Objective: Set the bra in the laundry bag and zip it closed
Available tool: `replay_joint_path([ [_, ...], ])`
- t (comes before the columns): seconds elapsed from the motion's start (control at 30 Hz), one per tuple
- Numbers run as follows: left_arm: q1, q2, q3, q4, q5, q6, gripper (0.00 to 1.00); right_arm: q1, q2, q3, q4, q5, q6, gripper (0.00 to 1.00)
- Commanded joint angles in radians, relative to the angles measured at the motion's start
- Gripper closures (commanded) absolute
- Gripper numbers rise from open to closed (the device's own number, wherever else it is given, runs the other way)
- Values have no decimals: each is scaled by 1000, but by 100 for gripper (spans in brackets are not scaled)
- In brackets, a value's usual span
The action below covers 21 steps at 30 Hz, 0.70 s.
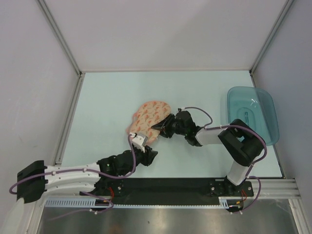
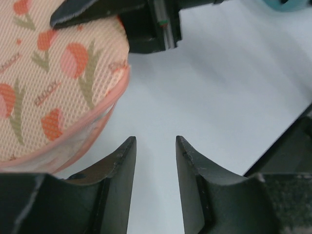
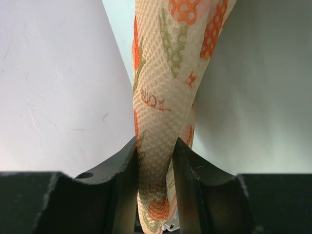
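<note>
The peach-pink laundry bag [image 1: 147,116] with orange-red print lies at the table's middle, its two halves together. My right gripper [image 1: 159,126] is shut on the bag's right edge; in the right wrist view its jaws [image 3: 155,144] pinch the mesh fabric [image 3: 165,83], which stands up between them. My left gripper [image 1: 147,147] is open and empty just below the bag's near edge; in the left wrist view [image 2: 156,141] the bag [image 2: 48,83] lies to its upper left with the pink zip edging toward it. The right gripper's fingers [image 2: 92,12] show above it. The bra is hidden.
A translucent teal plastic tray [image 1: 265,117] stands at the table's right edge, and its corner shows in the left wrist view [image 2: 287,4]. White walls with metal frame rails enclose the table on three sides. The arm bases sit on a black rail at the near edge.
</note>
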State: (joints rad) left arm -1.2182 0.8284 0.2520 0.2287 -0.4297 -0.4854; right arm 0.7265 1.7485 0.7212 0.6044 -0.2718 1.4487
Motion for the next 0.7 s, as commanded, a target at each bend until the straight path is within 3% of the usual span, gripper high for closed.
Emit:
replay_joint_path([
  [0.0, -9, 60, -53, 239, -100, 24, 58, 17, -49, 67, -143, 72, 36, 64],
  [0.2, 0, 104, -65, 215, -188, -71, 61, 24, -60, 60, -138, 114, 27, 64],
  [0.37, 126, 202, -36, 196, 4, -134, 59, 11, -53, -5, -72, 147, -8, 64],
  [0.67, 219, 420, 42, 236, 149, -130, 57, 28, -89, -207, 141, 314, 140, 67],
])
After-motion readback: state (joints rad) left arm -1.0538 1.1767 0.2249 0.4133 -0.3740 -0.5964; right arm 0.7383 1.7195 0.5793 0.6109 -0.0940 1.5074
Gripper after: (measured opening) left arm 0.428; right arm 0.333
